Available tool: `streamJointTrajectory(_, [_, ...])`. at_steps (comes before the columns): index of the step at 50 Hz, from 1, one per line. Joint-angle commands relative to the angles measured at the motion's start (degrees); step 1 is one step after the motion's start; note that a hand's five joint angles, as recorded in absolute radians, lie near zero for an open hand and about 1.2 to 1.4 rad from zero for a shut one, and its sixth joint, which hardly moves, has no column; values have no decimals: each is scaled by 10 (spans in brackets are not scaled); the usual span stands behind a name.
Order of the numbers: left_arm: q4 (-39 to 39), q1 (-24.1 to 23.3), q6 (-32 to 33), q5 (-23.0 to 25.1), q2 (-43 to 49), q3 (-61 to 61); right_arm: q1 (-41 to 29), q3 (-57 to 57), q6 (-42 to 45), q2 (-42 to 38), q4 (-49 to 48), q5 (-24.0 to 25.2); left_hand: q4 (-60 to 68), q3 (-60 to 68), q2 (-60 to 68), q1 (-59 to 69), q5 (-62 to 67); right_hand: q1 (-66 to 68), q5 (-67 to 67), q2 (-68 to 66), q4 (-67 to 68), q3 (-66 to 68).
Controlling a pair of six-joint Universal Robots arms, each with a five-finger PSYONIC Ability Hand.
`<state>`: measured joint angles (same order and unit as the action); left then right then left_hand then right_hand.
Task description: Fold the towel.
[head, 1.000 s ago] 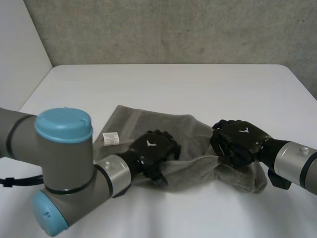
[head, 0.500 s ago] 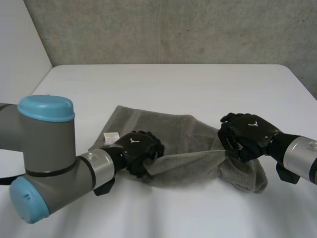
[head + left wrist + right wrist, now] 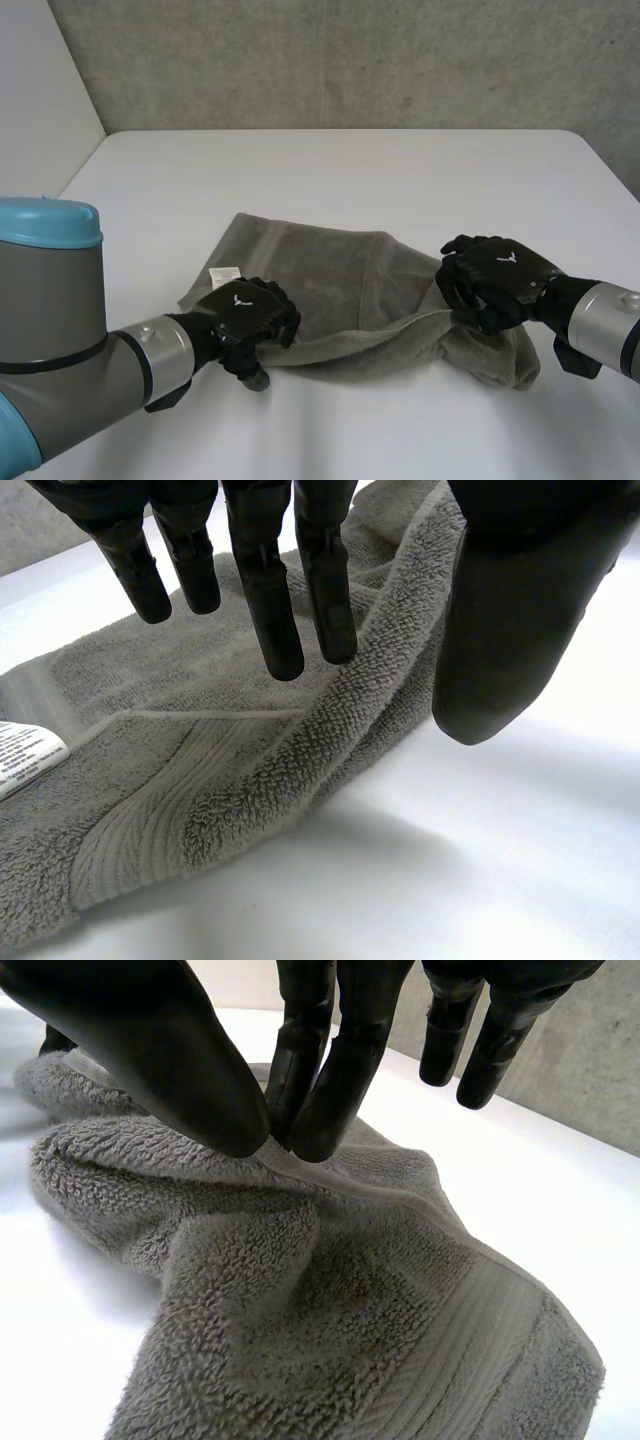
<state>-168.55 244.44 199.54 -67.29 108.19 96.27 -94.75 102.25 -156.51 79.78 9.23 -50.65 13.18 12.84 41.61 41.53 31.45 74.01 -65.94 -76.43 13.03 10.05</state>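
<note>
A grey towel (image 3: 320, 270) lies crumpled on the white table (image 3: 350, 170), with its near edge stretched between my two hands. My left hand (image 3: 243, 312) is at the left end of that edge, close to the white label (image 3: 222, 275). In the left wrist view its fingers (image 3: 272, 600) hang straight over the towel (image 3: 250, 770) and the thumb stands apart beside the thick hem, so the hand is open. My right hand (image 3: 498, 280) is at the towel's right end. There thumb and fingers (image 3: 185, 1055) pinch a raised fold of the towel (image 3: 350, 1300).
The label (image 3: 25, 755) lies on the towel just beyond the back of my left hand. A bunched lump of towel (image 3: 495, 355) sits under and in front of my right hand. A grey wall stands behind the table's far edge.
My left hand has slid left along the towel's near edge, from the middle to the left end near the label. The edge is now drawn out longer. My right hand has kept its pinch.
</note>
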Motion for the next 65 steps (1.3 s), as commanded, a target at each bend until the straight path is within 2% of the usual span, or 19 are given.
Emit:
streamJointTrajectory(1, [-7,-5,-4,1,10,-7,0,10,1,-1,-6,0,-32,-28,-3,-2,-1,60,-41,-36,-30,-1])
streamJointTrajectory(4, [-19,-7,-6,2,19,-15,1,10,1,-2,-7,0,-32,-28,-70,-69,-68,60,-41,-36,-30,-1])
streamJointTrajectory(6, [-44,-13,-6,0,33,-27,1,9,1,-2,-7,0,-32,-28,-233,-232,-231,60,-41,-36,-30,-1])
streamJointTrajectory(11, [-84,-18,-12,-3,47,-39,1,10,1,-2,-7,0,-32,-28,-313,-313,-312,60,-41,-36,-30,-1])
streamJointTrajectory(21, [-122,-37,-28,-6,101,-66,6,13,1,-5,-11,1,-32,-28,-312,-312,-311,60,-41,-36,-30,-1])
streamJointTrajectory(23, [-122,-41,-26,-7,111,-70,7,12,1,-6,-11,1,-32,-28,-287,-286,-285,60,-41,-36,-30,-1])
streamJointTrajectory(28, [-101,-48,-21,-13,127,-73,10,6,2,-7,-11,0,-32,-28,-84,-83,-82,60,-41,-36,-30,-1])
streamJointTrajectory(33, [-85,-46,-20,-21,127,-73,10,-4,6,-7,-10,-1,-32,-28,-46,-46,-45,60,-41,-36,-30,-1])
streamJointTrajectory(34, [-79,-44,-20,-28,124,-74,10,-4,6,-7,-10,-1,-32,-28,-7,-6,-5,60,-41,-36,-30,-1])
streamJointTrajectory(35, [-74,-41,-20,-35,121,-74,10,-6,7,-7,-10,-1,-32,-28,142,143,144,60,-41,-36,-30,-1])
streamJointTrajectory(36, [-74,-41,-20,-35,120,-74,9,-7,7,-7,-9,-2,-32,-28,144,144,145,60,-41,-36,-30,-1])
streamJointTrajectory(38, [-72,-38,-20,-41,120,-74,8,-8,8,-7,-9,-3,-32,-28,346,347,348,60,-41,-36,-30,-1])
streamJointTrajectory(40, [-71,-35,-20,-45,118,-74,7,-8,10,-7,-9,-5,-32,-28,384,384,385,60,-41,-36,-30,-1])
streamJointTrajectory(50, [-72,-9,-23,-68,93,-96,-2,-33,99,-42,11,-14,-32,-28,384,385,386,60,-41,-36,-30,-1])
streamJointTrajectory(55, [-78,-10,-21,-65,109,-139,-24,-140,116,-105,47,-16,-32,-28,384,385,386,60,-41,-36,-30,-1])
streamJointTrajectory(61, [-178,-17,-34,-84,164,-268,-82,-282,82,-149,9,-54,-32,-28,384,385,386,60,-41,-36,-30,-1])
streamJointTrajectory(63, [-217,-21,-45,-99,164,-292,-106,-373,6,-149,-53,-103,-32,-28,384,385,386,60,-41,-36,-30,-1])
streamJointTrajectory(64, [-262,-28,-65,-114,157,-308,-106,-374,6,-149,-54,-104,-32,-28,384,385,386,60,-41,-36,-30,-1])
streamJointTrajectory(65, [-312,-38,-90,-125,137,-314,-110,-414,-47,-138,-84,-119,-32,-28,384,385,386,60,-41,-36,-30,-1])
